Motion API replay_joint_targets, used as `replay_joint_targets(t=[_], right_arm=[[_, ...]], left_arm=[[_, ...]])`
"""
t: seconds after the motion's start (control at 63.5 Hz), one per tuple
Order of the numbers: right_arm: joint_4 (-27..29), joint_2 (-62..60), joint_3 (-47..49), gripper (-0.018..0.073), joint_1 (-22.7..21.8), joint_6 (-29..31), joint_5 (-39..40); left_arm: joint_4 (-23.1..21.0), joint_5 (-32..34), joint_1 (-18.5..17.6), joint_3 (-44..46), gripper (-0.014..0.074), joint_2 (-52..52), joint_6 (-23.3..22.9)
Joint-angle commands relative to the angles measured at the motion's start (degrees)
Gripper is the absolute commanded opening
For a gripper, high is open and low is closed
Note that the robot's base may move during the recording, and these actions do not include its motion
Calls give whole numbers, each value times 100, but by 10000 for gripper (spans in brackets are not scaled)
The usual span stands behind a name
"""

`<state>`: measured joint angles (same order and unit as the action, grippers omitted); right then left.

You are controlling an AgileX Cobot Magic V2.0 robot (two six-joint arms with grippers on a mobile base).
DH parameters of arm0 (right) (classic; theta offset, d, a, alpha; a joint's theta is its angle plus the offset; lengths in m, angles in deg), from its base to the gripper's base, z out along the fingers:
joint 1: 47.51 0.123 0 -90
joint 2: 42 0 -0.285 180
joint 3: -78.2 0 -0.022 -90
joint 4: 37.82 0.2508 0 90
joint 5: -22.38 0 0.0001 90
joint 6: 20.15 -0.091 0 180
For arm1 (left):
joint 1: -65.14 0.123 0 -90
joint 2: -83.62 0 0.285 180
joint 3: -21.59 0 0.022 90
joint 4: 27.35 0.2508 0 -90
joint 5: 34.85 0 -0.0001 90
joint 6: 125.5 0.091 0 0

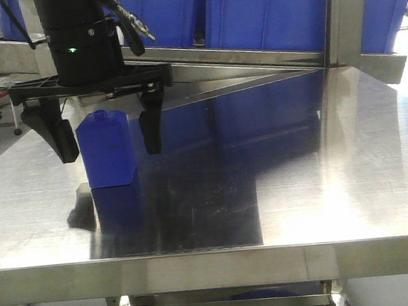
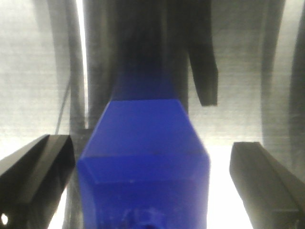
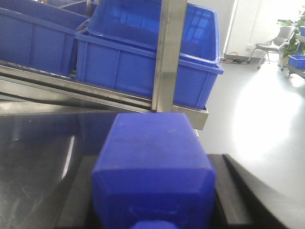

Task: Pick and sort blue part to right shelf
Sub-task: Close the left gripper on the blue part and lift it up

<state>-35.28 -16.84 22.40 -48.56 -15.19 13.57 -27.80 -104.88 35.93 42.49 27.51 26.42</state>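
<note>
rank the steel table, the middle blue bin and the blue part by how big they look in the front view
1. steel table
2. middle blue bin
3. blue part
The bin is farther back and cropped.

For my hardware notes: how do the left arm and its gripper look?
The left arm ends in a glossy black cylinder with a green light and a dark cable. The left gripper is a flat black crossbar bearing two tapered black fingers.

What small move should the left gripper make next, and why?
Probably close the left gripper on the blue part. Its jaws are open on either side of the part, which stands upright on the steel table; the wrist view shows gaps on both sides.
</note>
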Motion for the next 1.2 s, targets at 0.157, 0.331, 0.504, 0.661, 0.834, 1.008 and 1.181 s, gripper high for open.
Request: replay_joint_targets(t=[0.157, 0.331, 0.504, 0.661, 0.834, 1.008, 1.181], right_arm=[[-53, 28, 161, 267, -27, 37, 575], [-53, 28, 161, 267, -27, 37, 575], [-53, 28, 161, 267, -27, 37, 575], [-53, 28, 161, 267, -27, 37, 575], [-53, 28, 161, 267, -27, 37, 575], [-53, 28, 161, 267, -27, 37, 575], [-53, 28, 161, 267, -27, 37, 575]], left_arm=[[-38, -290, 17, 114, 690, -315, -9], [-38, -290, 17, 114, 683, -315, -9], [-38, -290, 17, 114, 545, -315, -9], [-38, -290, 17, 114, 396, -315, -9], [-38, -290, 17, 114, 344, -315, -9], [-38, -290, 17, 114, 344, -315, -9], [-50, -290, 17, 114, 344, -450, 56]])
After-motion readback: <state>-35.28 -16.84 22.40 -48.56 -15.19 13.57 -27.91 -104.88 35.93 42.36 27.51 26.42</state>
